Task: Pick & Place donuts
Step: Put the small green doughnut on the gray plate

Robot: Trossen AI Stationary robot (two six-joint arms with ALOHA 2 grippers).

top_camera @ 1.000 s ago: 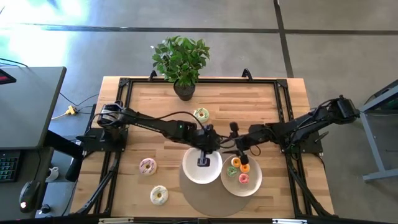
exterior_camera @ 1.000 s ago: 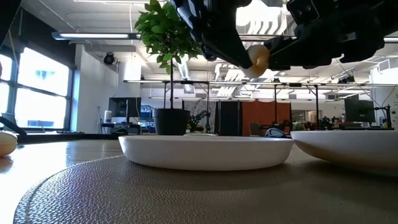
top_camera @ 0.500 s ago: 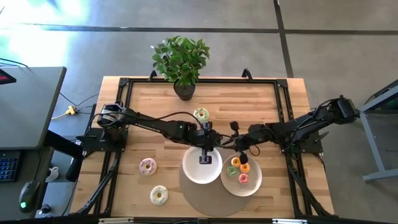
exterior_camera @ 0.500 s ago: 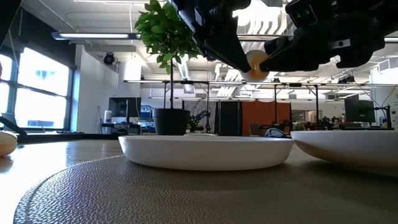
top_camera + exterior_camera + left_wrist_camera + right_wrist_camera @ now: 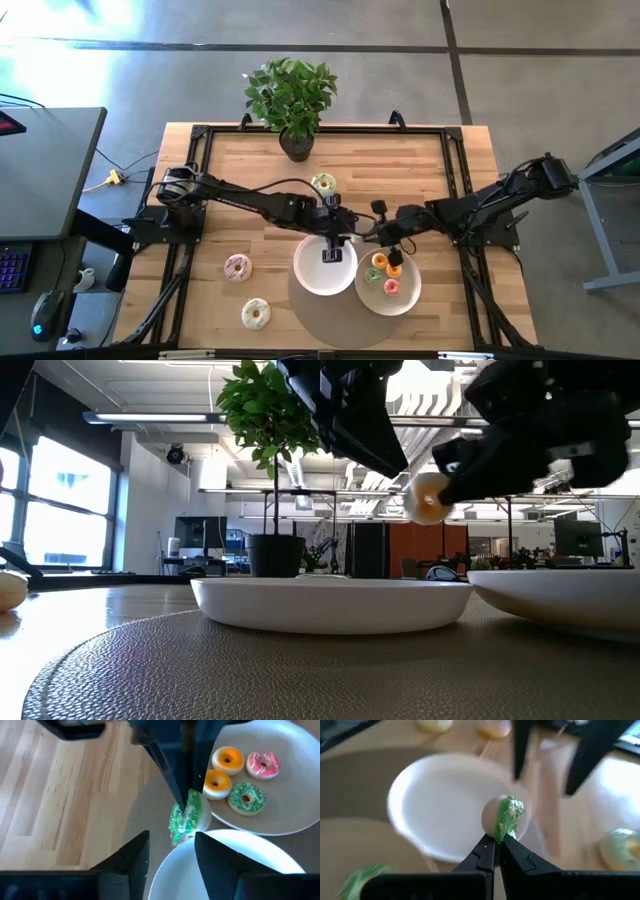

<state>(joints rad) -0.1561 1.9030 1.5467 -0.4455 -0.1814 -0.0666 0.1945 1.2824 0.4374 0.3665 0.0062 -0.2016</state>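
A small green-iced donut (image 5: 503,817) hangs in the air over the gap between the two white plates, with my right gripper (image 5: 497,840) shut on it. My left gripper (image 5: 171,837) is open just short of that donut (image 5: 186,816), one finger on either side of it, apart from it. The left plate (image 5: 312,275) is bare. The right plate (image 5: 405,297) holds several donuts (image 5: 229,760), iced orange, green and pink. Three more donuts lie on the wood: a green-white one (image 5: 323,184), a pink one (image 5: 237,267) and a cream one (image 5: 256,313). My right gripper pinches the donut's rim (image 5: 499,834) between its two fingertips, only at their free ends. The fingers come from the table's right side, about level. The donut stands on edge, lifted clear above the plates (image 5: 428,498).
A potted plant (image 5: 296,145) stands at the table's far edge. Both plates rest on a round grey mat (image 5: 330,320) near the front edge. Black frame rails (image 5: 190,200) run along the table's left and right sides.
The green-iced donut has passed from my left gripper to my right one: the right has shut on it and the left has let go. The donut has sunk a little and gone slightly toward the right plate, staying clear of both plates.
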